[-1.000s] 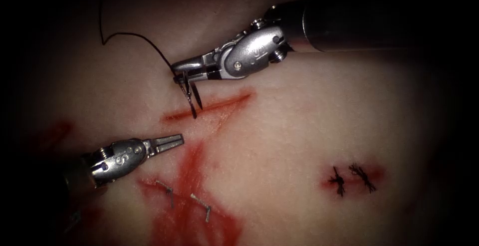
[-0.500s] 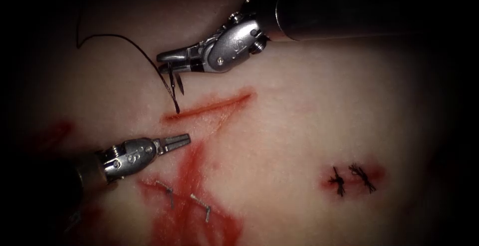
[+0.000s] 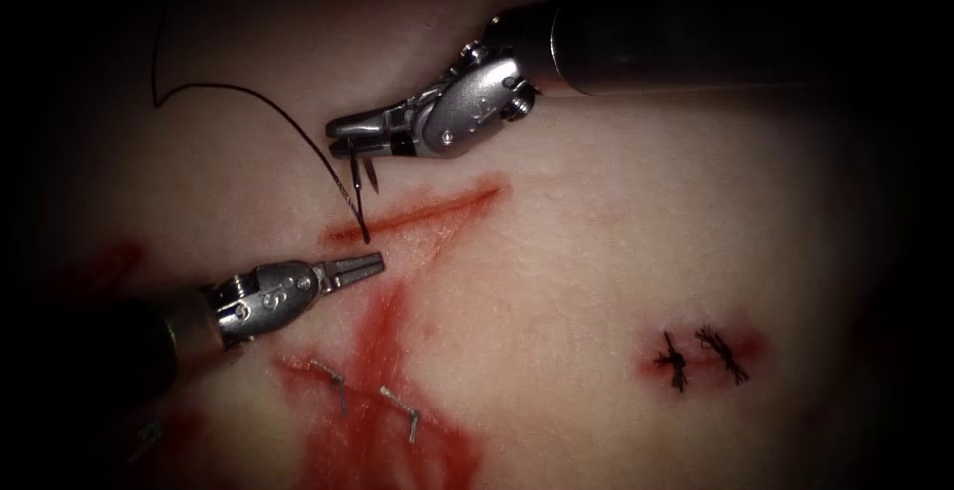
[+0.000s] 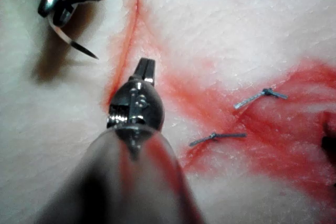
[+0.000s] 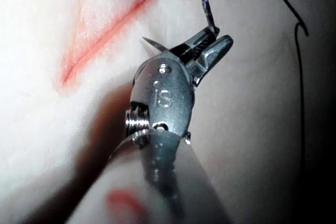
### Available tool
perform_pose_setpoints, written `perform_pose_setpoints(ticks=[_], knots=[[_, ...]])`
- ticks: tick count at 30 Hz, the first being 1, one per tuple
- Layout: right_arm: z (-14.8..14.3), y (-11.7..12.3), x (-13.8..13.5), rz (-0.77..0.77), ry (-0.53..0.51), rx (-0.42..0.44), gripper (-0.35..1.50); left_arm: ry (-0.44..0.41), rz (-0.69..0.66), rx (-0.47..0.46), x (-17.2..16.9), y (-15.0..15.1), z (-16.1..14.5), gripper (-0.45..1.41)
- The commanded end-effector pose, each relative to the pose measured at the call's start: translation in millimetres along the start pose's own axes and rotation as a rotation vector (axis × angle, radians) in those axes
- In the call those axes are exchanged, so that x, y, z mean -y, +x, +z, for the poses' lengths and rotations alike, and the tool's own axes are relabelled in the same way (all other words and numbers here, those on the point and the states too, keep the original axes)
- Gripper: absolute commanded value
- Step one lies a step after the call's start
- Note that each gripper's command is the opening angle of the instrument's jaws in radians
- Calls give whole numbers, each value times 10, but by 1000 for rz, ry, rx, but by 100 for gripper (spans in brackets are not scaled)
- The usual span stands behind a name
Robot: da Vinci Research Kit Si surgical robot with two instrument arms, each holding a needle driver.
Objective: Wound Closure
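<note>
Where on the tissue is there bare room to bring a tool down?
Bare pale tissue lies right of the red cut, above the two dark knotted stitches. It is crowded at the cut's left end: the right pincer grips the curved needle near its swaged tail, black thread trailing, and the empty left pincer sits close.

Two small grey-blue knotted stitches lie in a big red patch (image 3: pixel 388 430), near each other but not touching. Well apart, on the right, two dark knots (image 3: pixel 674 361) (image 3: pixel 722 351) sit side by side in a small red spot.
</note>
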Motion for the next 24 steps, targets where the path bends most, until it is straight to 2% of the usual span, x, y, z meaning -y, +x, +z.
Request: perform_pose_setpoints(ticks=[1, 8, 24], knots=[[6, 0, 2, -69, 4, -28, -35, -5, 5, 8, -1, -5, 9, -18], [-2, 1, 9, -122, 10, -45, -35, -13, 14, 13, 0, -11, 6, -20], [9, -4, 19, -130, -9, -53, -35, -15, 9, 15, -1, -13, 5, -20]])
